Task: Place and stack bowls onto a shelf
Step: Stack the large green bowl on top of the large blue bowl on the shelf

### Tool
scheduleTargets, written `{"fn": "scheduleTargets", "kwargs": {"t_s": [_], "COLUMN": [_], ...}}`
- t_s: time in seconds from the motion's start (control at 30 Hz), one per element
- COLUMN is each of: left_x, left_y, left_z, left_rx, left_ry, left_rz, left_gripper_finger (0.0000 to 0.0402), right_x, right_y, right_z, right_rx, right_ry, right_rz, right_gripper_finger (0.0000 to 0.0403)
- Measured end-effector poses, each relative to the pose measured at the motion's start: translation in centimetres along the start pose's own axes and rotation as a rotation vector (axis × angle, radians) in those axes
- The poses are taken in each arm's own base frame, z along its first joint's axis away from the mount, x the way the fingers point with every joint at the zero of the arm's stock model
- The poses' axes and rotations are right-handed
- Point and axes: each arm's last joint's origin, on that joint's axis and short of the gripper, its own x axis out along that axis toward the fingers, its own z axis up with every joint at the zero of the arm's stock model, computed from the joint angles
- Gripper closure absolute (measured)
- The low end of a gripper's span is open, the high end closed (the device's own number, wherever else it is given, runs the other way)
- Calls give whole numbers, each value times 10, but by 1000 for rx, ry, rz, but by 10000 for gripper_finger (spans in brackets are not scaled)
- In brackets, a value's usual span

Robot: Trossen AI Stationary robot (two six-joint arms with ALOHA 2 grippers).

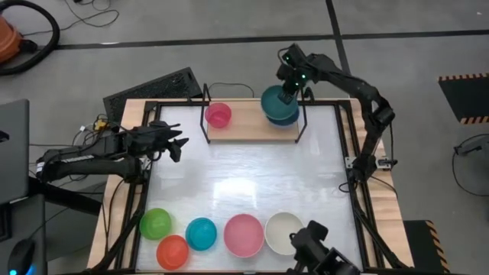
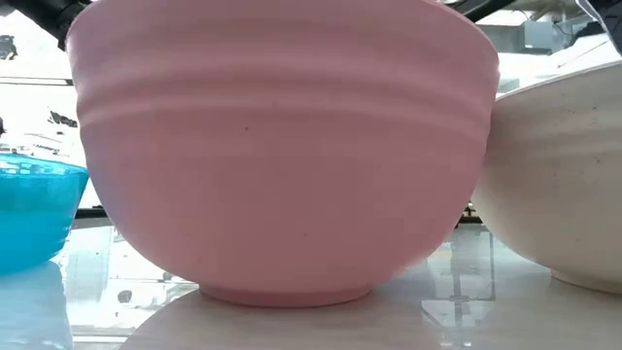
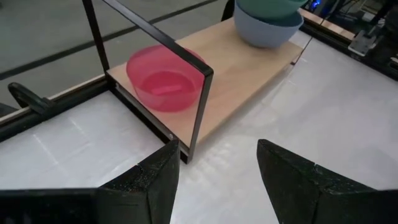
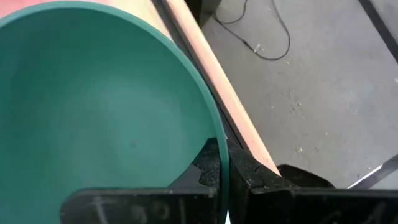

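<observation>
The shelf (image 1: 252, 128) is a light-wood board with black wire uprights at the table's far edge. A magenta bowl (image 1: 218, 114) stands on its left end. On its right end a dark teal bowl (image 1: 276, 102) is held just over a grey-blue bowl (image 3: 267, 30). My right gripper (image 1: 289, 92) is shut on the teal bowl (image 4: 93, 106). My left gripper (image 1: 177, 145) hovers open over the table's left side, short of the shelf (image 3: 249, 68), with the magenta bowl (image 3: 163, 78) ahead of it. My right gripper (image 4: 225, 163) pinches the dark teal bowl's rim (image 4: 214, 134) on the bowl's far right side, one finger inside the bowl and one outside. The fingers come from above, pointing down. The bowl is not yet settled in the grey-blue bowl on the shelf.
Along the table's near edge stand a green bowl (image 1: 156, 224), an orange bowl (image 1: 173, 251), a cyan bowl (image 1: 202, 234), a pink bowl (image 1: 244, 234) and a cream-white bowl (image 1: 284, 232). The pink bowl (image 2: 282, 146) fills the low view. White tabletop (image 1: 252, 179) lies between them and the shelf.
</observation>
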Motion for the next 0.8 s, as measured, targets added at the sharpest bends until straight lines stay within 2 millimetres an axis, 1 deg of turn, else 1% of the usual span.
{"fn": "scheduleTargets", "kwargs": {"t_s": [0.2, 0.3, 0.37, 0.47, 0.53, 0.8], "left_x": [1, 1, 1, 1, 1, 1], "left_y": [1, 1, 2, 1, 1, 2], "left_z": [-3, -4, -4, -4, -4, -4], "left_rx": [-2, -5, -7, -7, -7, -7], "left_ry": [29, 42, 43, 43, 42, 41], "left_rz": [13, 18, 18, 18, 19, 21], "left_gripper_finger": [203, 203, 203, 203, 203, 203], "right_x": [-5, -5, 0, 3, 6, 35], "right_y": [-4, -7, -7, -11, -8, -10], "right_z": [3, -2, -1, -3, -1, -7], "right_rx": [-44, -65, -74, -66, -74, -66], "right_ry": [64, 101, 103, 121, 119, 222], "right_rz": [20, 31, 34, 38, 43, 83], "right_gripper_finger": [378, 378, 378, 378, 378, 378]}}
